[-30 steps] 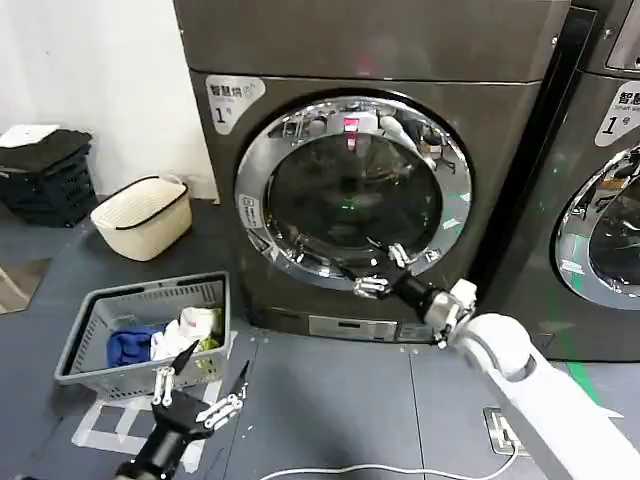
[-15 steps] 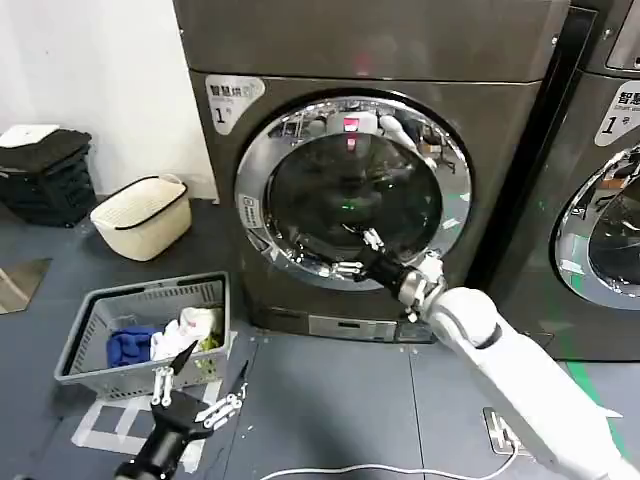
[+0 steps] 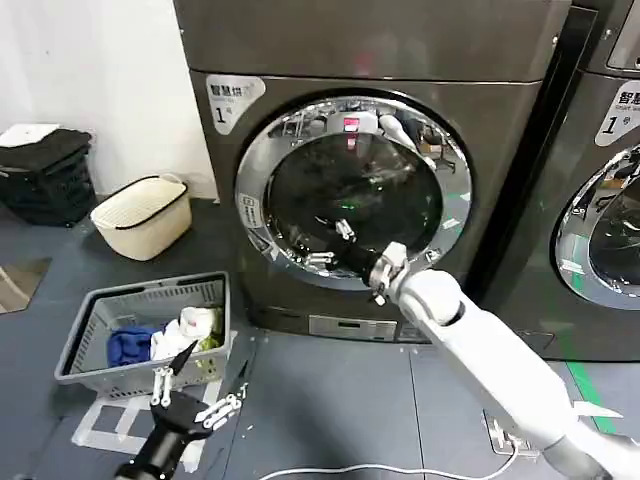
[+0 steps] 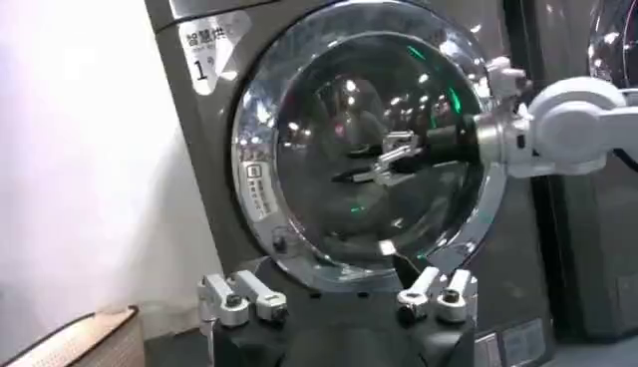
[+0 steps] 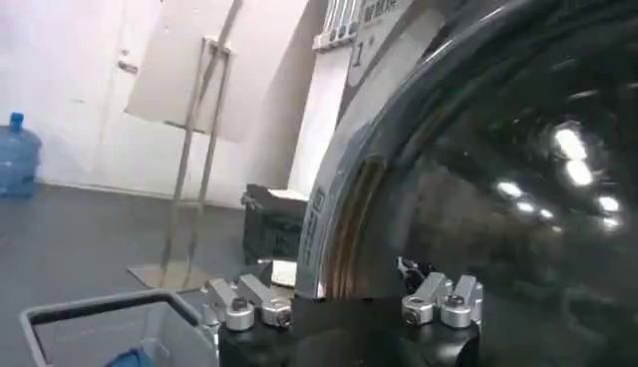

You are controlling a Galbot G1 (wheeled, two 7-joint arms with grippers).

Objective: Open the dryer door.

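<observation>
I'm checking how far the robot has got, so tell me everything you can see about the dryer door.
The dryer door is large and round: a wide shiny chrome ring around a dark tinted glass porthole, set in the front of the grey dryer marked 1. It looks shut, lying flat against the machine's face. The ring and glass mirror the room's lights. The right gripper is open in front of the lower glass, by the ring's inner edge; contact cannot be judged. The left gripper hangs open low by the laundry basket.

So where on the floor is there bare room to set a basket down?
Bare dark floor lies between the grey laundry basket and the right arm, below the dryer door. More sits between the cream basket and the dryer. Crowded: the left, where both baskets and the left gripper sit.
</observation>
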